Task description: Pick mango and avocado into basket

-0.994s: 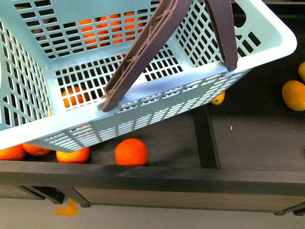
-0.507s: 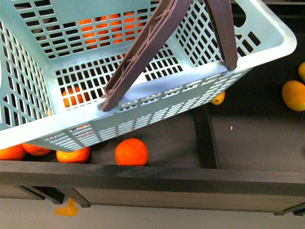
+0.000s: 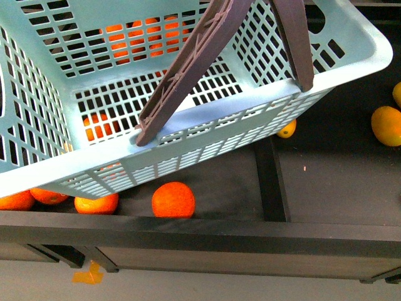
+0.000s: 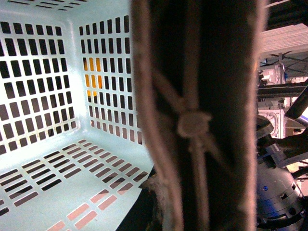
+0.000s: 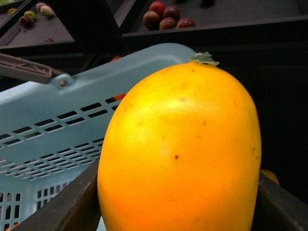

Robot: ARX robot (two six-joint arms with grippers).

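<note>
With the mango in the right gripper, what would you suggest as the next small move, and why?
Probably move the right gripper toward the basket until the mango it holds hangs over its opening; the right wrist view shows the rim beyond the fruit.

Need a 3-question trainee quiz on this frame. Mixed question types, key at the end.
1. True or false: the mango already lies inside the basket.
2. Multiple choice: in the front view, the loose round fruit nearest the shelf's front edge is A) orange, B) purple, C) green.
3. Short answer: what colour are the basket's handles?

Key:
1. False. The right hand holds it, and it is not yet in the basket.
2. A.
3. Brown.
</note>
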